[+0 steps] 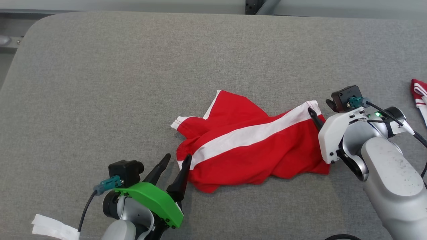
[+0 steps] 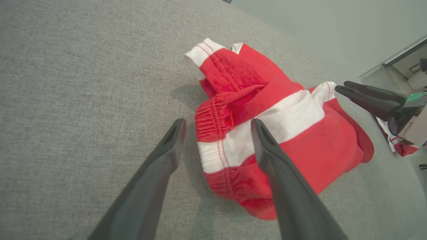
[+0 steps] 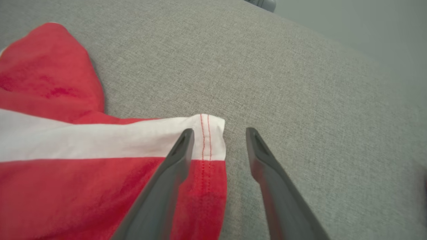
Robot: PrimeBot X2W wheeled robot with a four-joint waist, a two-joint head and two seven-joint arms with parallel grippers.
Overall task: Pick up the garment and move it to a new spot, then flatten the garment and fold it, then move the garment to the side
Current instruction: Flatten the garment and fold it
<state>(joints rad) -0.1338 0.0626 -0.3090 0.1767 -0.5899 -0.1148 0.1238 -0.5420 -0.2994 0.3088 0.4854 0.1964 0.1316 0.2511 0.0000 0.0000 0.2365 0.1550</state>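
Note:
A crumpled red garment (image 1: 253, 146) with a broad white stripe lies mid-table on the grey cloth surface (image 1: 133, 83). My left gripper (image 1: 178, 156) is open at its lower left end. In the left wrist view the left gripper (image 2: 217, 122) has its two fingertips either side of the gathered waistband of the garment (image 2: 300, 150), just above it. At the garment's right end my right gripper (image 1: 313, 113) is open. In the right wrist view this gripper (image 3: 219, 131) straddles the stitched hem of the garment (image 3: 66, 186), one finger over cloth and one over bare table.
Another red-and-white cloth (image 1: 418, 91) lies at the table's right edge. A white paper strip (image 1: 50, 228) sits at the lower left by my left arm. The table's rounded far-left corner is near the top left, with wide grey surface behind the garment.

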